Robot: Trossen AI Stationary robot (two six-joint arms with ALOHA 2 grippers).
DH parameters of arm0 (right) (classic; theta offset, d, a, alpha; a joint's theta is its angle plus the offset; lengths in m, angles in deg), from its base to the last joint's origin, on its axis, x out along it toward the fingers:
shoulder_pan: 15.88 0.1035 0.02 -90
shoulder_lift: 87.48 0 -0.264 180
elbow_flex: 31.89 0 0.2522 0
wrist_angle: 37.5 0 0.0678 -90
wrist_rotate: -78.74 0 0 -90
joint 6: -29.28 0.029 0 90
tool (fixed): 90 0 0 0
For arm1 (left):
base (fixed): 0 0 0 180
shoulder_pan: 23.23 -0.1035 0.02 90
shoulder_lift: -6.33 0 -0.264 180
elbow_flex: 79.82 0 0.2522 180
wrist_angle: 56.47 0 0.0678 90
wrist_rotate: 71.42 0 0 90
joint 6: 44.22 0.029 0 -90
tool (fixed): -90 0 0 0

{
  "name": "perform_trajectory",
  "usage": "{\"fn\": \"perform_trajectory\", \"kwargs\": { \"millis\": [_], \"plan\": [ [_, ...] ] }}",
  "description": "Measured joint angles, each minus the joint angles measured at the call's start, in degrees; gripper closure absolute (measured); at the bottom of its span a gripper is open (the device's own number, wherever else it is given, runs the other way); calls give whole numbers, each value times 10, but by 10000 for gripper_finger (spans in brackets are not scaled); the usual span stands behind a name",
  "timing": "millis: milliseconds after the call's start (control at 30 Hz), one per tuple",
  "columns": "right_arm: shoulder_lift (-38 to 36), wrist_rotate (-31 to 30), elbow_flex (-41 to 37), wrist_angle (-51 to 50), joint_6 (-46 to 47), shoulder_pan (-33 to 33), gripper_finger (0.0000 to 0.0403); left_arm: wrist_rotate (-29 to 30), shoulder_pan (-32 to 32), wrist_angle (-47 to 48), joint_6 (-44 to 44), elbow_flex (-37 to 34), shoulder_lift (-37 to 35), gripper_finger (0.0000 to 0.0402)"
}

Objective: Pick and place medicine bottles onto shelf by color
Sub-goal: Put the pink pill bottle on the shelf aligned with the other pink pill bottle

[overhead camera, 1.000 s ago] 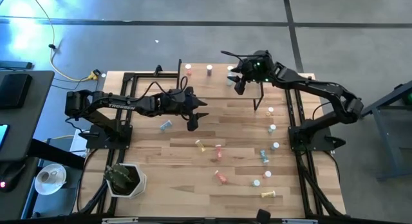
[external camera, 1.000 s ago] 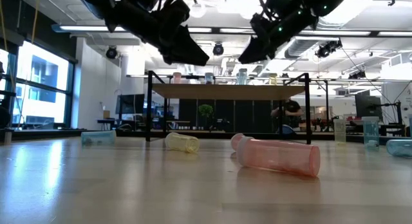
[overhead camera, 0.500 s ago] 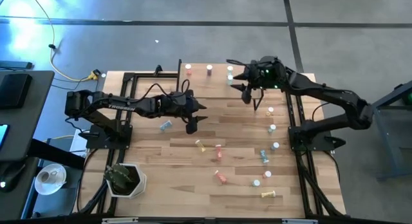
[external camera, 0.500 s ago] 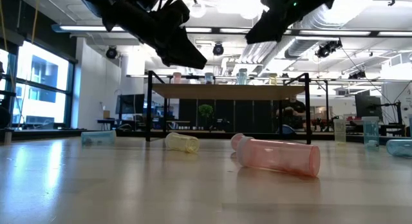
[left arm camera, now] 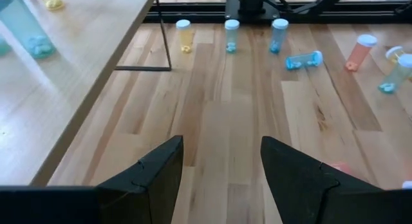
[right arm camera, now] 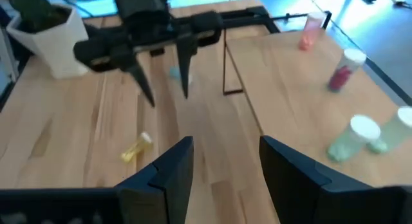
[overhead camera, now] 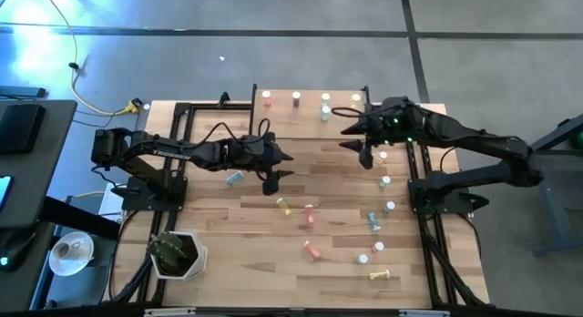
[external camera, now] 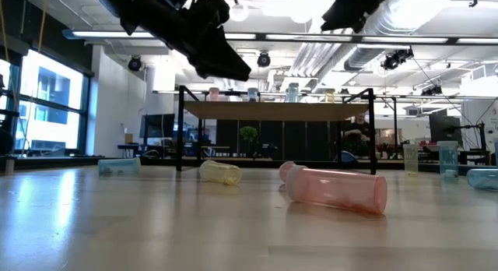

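The shelf [overhead camera: 310,126] stands at the table's far side on black legs, with several medicine bottles upright on it, among them a pink one [right arm camera: 312,28], a red one [right arm camera: 343,69] and a green one [right arm camera: 356,139]. More bottles lie or stand on the tabletop: a pink one [external camera: 334,188], a yellow one [external camera: 220,172] and a blue one [overhead camera: 234,178]. My left gripper [overhead camera: 280,168] hovers open and empty above the table, just near of the shelf's left part. My right gripper [overhead camera: 353,146] hangs open and empty by the shelf's right end, high above the table.
A row of upright bottles [overhead camera: 386,181] stands along the table's right side, and others lie near the front right, such as a yellow one [overhead camera: 381,276]. A white planter [overhead camera: 178,253] sits at the near left corner. Bare wood lies between my left fingers [left arm camera: 222,153].
My right gripper has drawn back from over the shelf toward the table's right edge and has risen, still open and empty. The bottles on the shelf and table have stayed where they were.
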Motion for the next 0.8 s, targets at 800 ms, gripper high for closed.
{"fn": "perform_trajectory", "kwargs": {
  "millis": [800],
  "plan": [
    [-79, -8, -146, -45, 83, 41, 234, 28, -1, 0, -1, 0, 0, 202]
  ]
}}
